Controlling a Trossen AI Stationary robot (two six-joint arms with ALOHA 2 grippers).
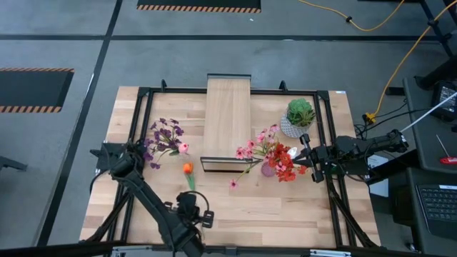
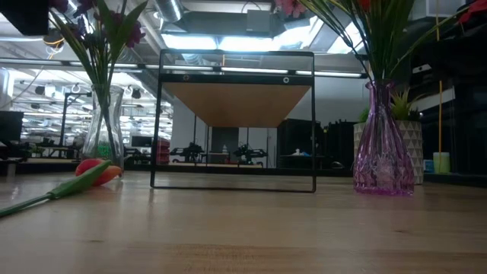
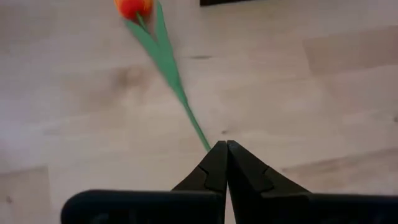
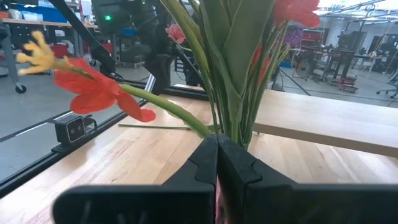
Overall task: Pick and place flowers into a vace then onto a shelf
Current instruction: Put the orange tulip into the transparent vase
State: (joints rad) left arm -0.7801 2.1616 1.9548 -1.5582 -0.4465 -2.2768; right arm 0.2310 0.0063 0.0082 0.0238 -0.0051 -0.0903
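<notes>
Jaws of both grippers are closed, empty. Flowers fill the purple vase [image 2: 383, 144] and clear vase [image 2: 103, 125]; an orange tulip [image 1: 188, 171] lies on the table [image 1: 285, 207]; the shelf [image 1: 227, 121] is bare.

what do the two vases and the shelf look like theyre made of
Purple vase: tinted clear glass or plastic, glossy; stems show through it. Clear vase: colourless glass or plastic; the room shows through it. Shelf: light wood plank with visible grain, matte, on a thin dark frame, probably metal.
</notes>
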